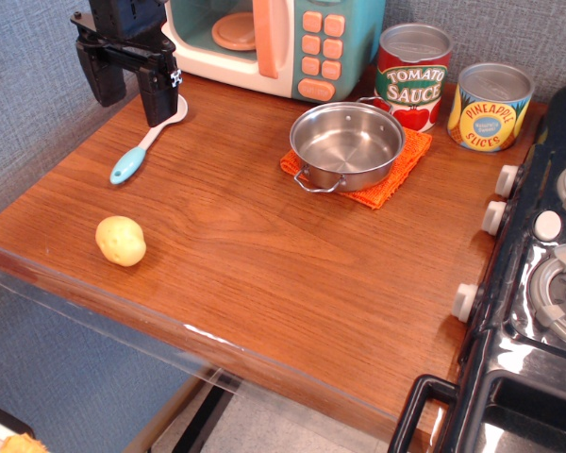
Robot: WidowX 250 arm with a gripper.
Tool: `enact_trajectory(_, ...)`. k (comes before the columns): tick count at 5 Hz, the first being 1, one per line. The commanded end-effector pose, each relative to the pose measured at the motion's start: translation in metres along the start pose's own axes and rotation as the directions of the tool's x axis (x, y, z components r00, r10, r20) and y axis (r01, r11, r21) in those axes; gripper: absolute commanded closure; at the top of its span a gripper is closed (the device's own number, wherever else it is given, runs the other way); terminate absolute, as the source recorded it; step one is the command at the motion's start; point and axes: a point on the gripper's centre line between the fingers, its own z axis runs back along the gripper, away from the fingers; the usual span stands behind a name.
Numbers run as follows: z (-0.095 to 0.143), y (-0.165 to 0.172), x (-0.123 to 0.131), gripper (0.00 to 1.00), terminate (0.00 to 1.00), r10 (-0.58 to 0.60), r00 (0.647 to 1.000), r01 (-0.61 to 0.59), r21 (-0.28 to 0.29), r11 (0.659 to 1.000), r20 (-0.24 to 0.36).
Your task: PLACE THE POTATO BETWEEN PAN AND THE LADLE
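Wood runs across the whole work surface, a brown wooden tabletop (264,274) whose near edge cuts diagonally from the left down toward the lower right, with a drop to the floor just beyond it. Closest to that near-left edge lies the small, smooth, pale yellow egg-shaped toy potato (121,241), alone on the boards, with bare wood on every side of it. A wide stretch of open table spreads to its right and behind it.

Farther back on the left is the small plastic ladle (143,146), its light blue handle pointing toward the potato and its white stem leading up to the bowl, which my claw partly covers. To the right, well apart from the ladle, the round, shallow, shiny stainless-steel pan (347,143) sits on an orange woven mat (396,170), one wire loop handle facing the front. The strip of wood between ladle and pan is bare.

Along the right edge stands a black toy stove (538,283) with white knobs. My black claw (130,74) hangs at the far left, above the ladle's bowl, its two fingers apart and holding nothing. Behind everything stand a teal and cream toy microwave (274,42), a red tomato sauce tin (412,74) and a yellow pineapple slices tin (491,106).
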Motion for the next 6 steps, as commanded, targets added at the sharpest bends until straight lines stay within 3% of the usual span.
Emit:
enact_trajectory(1, 0.0, 0.0, 0.0, 0.0, 0.0, 0.0, 1.0, 0.0, 0.0, 1.0, 0.0)
enact_trajectory(3, -0.03, -0.025, -0.048, 0.0, 0.0, 0.028, 0.999, -0.027, 0.009, 1.0, -0.047)
enact_trajectory(4, -0.04, -0.038, -0.07, 0.0, 0.0, 0.021, 0.998, -0.018, 0.045, 0.999, -0.063)
enact_trajectory(6, -0.062, -0.05, -0.073, 0.0, 0.0, 0.064, 0.991, -0.054, 0.085, 0.995, -0.117)
